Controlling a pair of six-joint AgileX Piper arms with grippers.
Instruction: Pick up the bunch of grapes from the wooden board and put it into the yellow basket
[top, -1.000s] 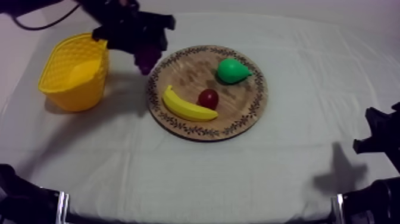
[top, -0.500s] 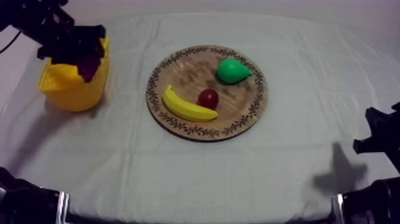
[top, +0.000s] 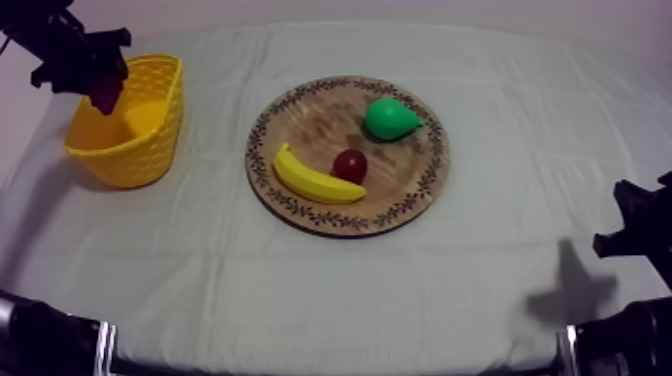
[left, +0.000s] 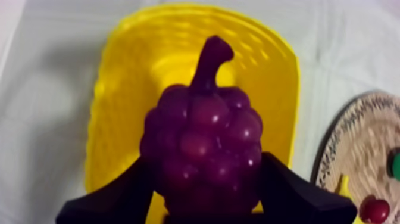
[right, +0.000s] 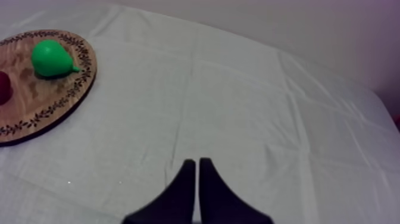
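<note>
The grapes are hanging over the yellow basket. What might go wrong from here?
In the top view the bunch of grapes hangs near the rim of the yellow basket, not its middle; released there, it might clip the rim and roll onto the cloth.
The basket stands free, so the left jaws, shut on the grapes, might nudge or tip it if they lower.
</note>
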